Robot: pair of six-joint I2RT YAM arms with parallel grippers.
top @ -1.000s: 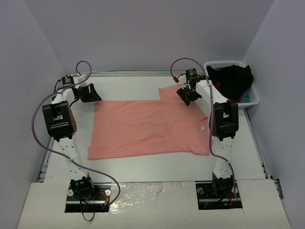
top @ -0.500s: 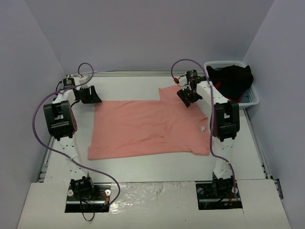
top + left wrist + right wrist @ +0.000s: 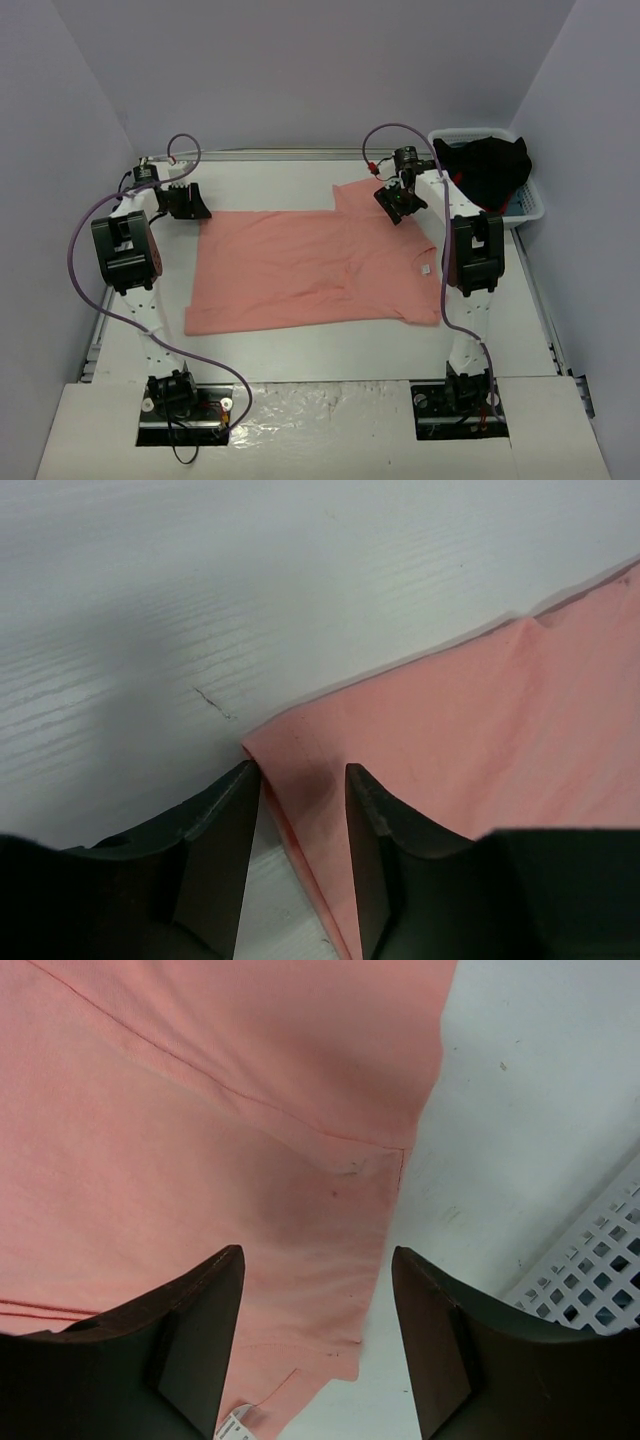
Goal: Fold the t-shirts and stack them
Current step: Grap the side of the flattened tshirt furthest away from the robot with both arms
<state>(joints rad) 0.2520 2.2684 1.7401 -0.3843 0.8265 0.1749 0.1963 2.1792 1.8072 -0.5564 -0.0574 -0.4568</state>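
Observation:
One salmon-pink t-shirt lies spread flat on the white table. My left gripper is low at the shirt's far left corner. In the left wrist view that gripper is open, and the corner of the t-shirt lies in the gap between its dark fingers. My right gripper hovers over the shirt's far right part. It is open, and the t-shirt's side edge runs between its fingers without touching them.
A white plastic basket holding dark clothes stands at the far right; its mesh wall is just right of my right gripper. A small white label lies on the shirt. Purple walls enclose the table.
My left gripper's jaws have narrowed a little around the shirt corner. The right gripper has drifted slightly to the right. The shirt has not moved.

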